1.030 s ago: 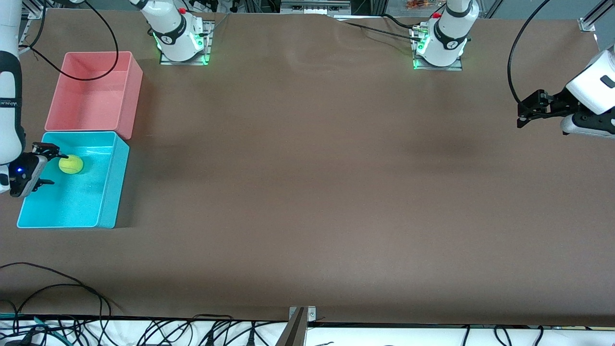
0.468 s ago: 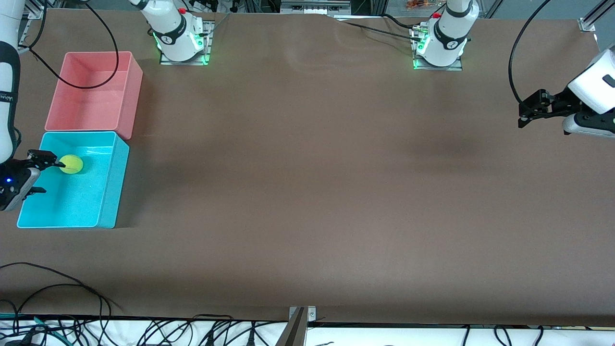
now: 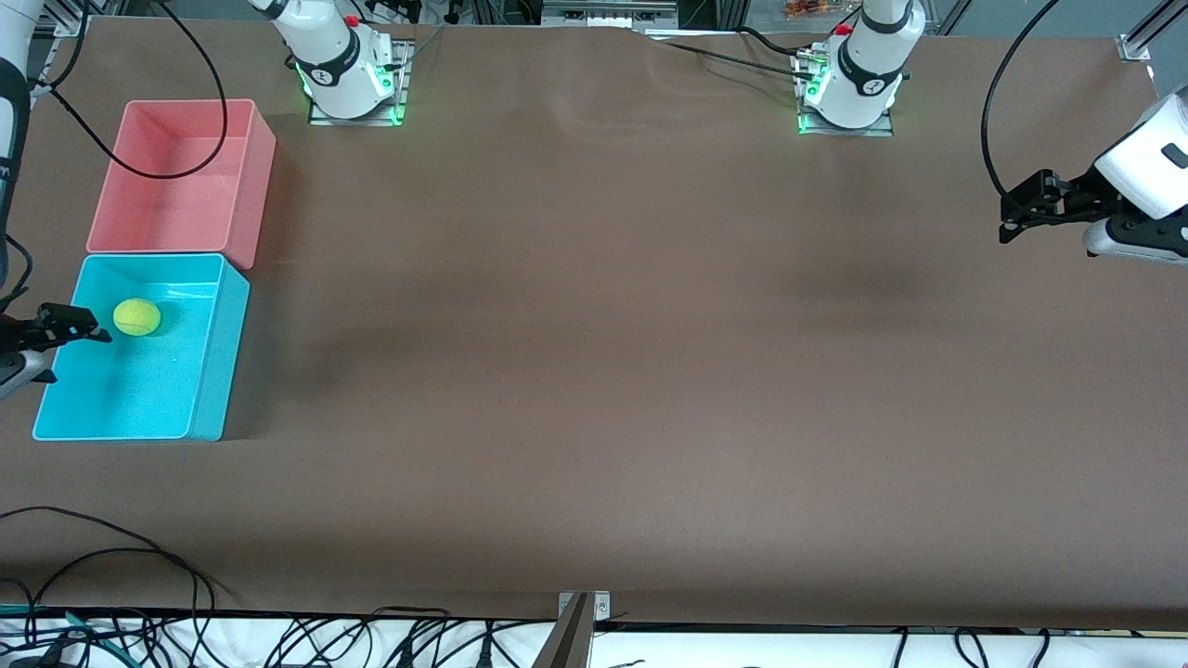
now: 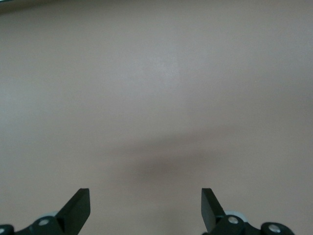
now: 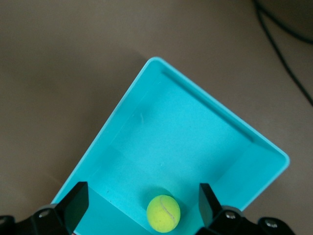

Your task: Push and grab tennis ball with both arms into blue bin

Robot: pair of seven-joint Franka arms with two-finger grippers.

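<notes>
A cyan-blue bin (image 3: pixel 209 371) is seen on the brown table (image 3: pixel 594 371) at the right arm's end, nearest the front camera. The tennis ball (image 3: pixel 137 316) is resting loose on its floor, near the wall shared with the pink bin (image 3: pixel 251 176), which is set farther back. The right gripper (image 3: pixel 51 348) is held over the bin's outer rim, fingers spread wide and empty. The left gripper (image 3: pixel 1021 209) waits over bare table, also spread wide. The ball is judged light, fuzzy, springy and prone to rolling; it is best gripped across its middle.

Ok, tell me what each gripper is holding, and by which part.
Nothing. Right gripper and left gripper are open and empty; the tennis ball lies in the blue bin.
</notes>
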